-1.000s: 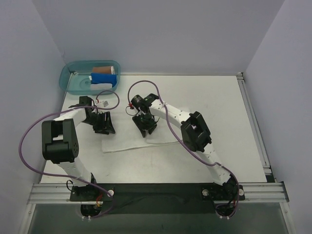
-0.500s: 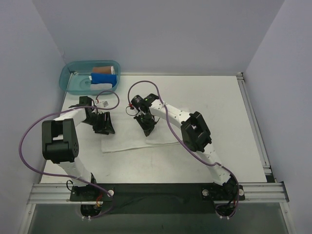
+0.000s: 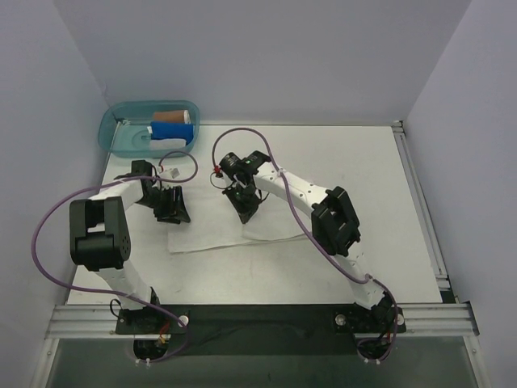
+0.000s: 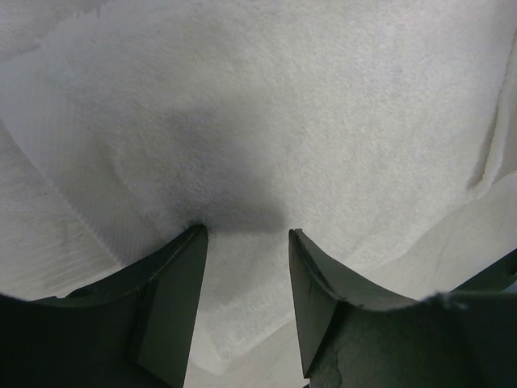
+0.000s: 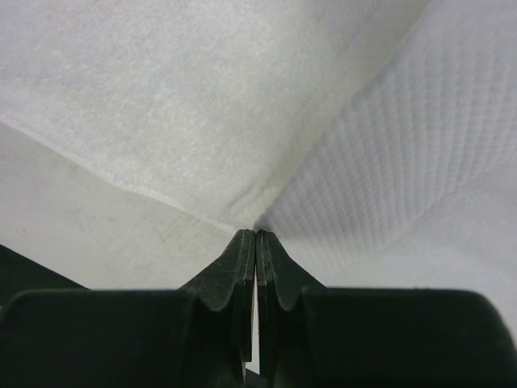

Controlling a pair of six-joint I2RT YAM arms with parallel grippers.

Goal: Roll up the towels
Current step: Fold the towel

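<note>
A white towel point(image 3: 212, 230) lies spread flat on the table in front of both arms. My left gripper point(image 3: 173, 212) stands on its left part. In the left wrist view the left gripper point(image 4: 246, 232) is open, both tips pressed down into the towel point(image 4: 266, 105), with cloth lying flat between them. My right gripper point(image 3: 245, 212) is at the towel's near edge near the middle. In the right wrist view the right gripper point(image 5: 256, 234) is shut, pinching a raised fold of the towel point(image 5: 186, 89) at its tips.
A teal bin point(image 3: 113, 129) stands at the back left corner, holding a blue roll point(image 3: 171, 132), a brown roll point(image 3: 171, 115) and a white roll point(image 3: 134, 144). A metal rail point(image 3: 416, 202) runs along the table's right edge.
The right gripper's jaws have closed from partly open onto the towel's edge, and its arm has shifted slightly to the right. The left gripper has not moved.
</note>
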